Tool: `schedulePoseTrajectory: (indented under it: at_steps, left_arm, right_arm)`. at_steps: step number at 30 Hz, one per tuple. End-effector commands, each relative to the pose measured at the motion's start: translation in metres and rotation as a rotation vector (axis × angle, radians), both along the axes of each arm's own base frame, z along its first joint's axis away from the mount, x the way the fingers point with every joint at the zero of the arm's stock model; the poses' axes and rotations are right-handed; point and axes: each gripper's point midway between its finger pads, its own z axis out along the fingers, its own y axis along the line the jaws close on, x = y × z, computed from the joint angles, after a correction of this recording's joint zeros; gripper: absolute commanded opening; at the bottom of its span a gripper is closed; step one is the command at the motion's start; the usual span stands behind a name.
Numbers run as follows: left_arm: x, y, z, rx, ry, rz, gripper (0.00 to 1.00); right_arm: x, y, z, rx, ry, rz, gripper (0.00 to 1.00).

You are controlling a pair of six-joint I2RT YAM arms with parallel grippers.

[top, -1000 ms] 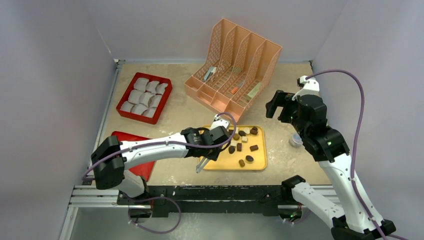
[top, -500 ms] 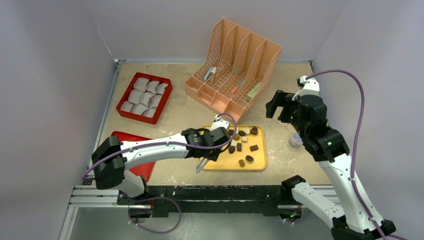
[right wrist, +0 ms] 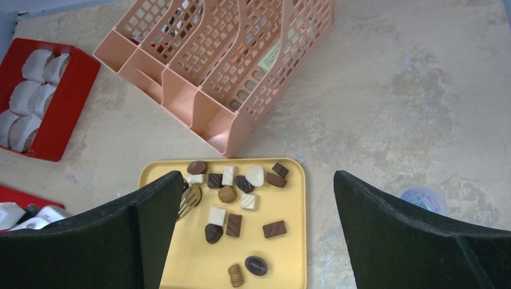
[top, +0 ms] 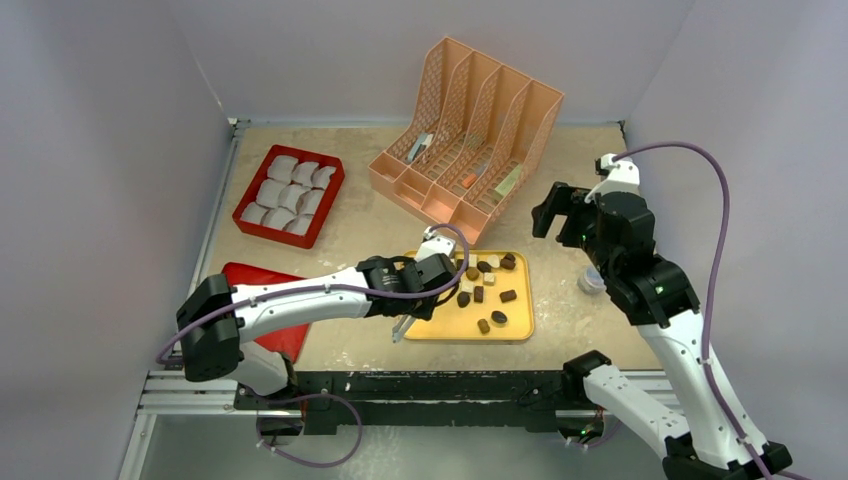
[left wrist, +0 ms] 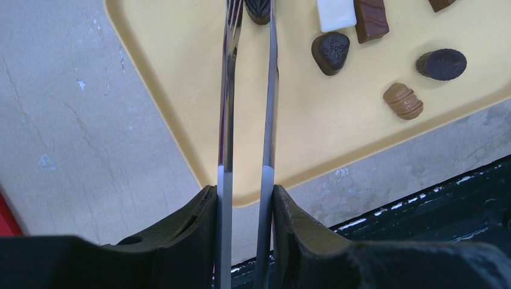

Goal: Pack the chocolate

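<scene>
Several chocolate pieces (top: 485, 290), dark, caramel and white, lie scattered on a yellow tray (top: 450, 325) in the middle of the table. My left gripper (top: 413, 308) hangs over the tray's near-left corner, shut on metal tongs (left wrist: 266, 108) that point across the tray (left wrist: 313, 126). A dark chocolate (left wrist: 258, 8) sits between the tong tips at the top of the left wrist view; I cannot tell whether they pinch it. In the right wrist view the fork-shaped tong tip (right wrist: 190, 201) lies beside the chocolates (right wrist: 234, 224). My right gripper (top: 565, 212) hovers high to the tray's right, open (right wrist: 258, 176) and empty.
A red box (top: 252, 182) of white cup liners stands at the back left. Its red lid (top: 285, 338) lies near the left arm's base. A peach file organizer (top: 470, 140) stands behind the tray, with a small clear container (top: 592, 280) to the tray's right.
The left arm's elbow and wrist have shifted slightly left and toward the near edge, the tongs staying over the tray. The right arm has not moved.
</scene>
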Motion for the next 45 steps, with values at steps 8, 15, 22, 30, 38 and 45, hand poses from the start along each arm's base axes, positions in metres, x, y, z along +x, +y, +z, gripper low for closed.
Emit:
schedulePoseTrajectory:
  at_steps: [8,15,22,30,38,45]
  left_arm:
    - [0.015,0.003,0.057,-0.119,-0.120,0.088,0.21]
    - [0.036,0.017,0.085,-0.095,-0.203,0.147,0.21]
    - [0.088,0.049,0.116,-0.108,-0.264,0.269,0.21]
    - [0.162,0.109,0.153,-0.065,-0.338,0.449,0.21]
    - [0.241,0.185,0.173,-0.109,-0.367,0.677,0.21]
    - [0.284,0.243,0.142,-0.213,-0.282,0.789,0.20]
  right_arm:
    - [0.005,-0.001,0.010,0.006,-0.043,-0.009,0.96]
    - [0.004,-0.001,0.013,0.015,-0.057,-0.007,0.96]
    - [0.003,0.008,0.008,0.052,-0.057,0.024,0.96]
    - [0.005,0.012,0.006,0.064,-0.050,0.039,0.96]
    - [0.009,0.015,0.007,0.059,-0.044,0.051,0.96]
    - [0.011,0.014,0.006,0.033,-0.020,0.048,0.96]
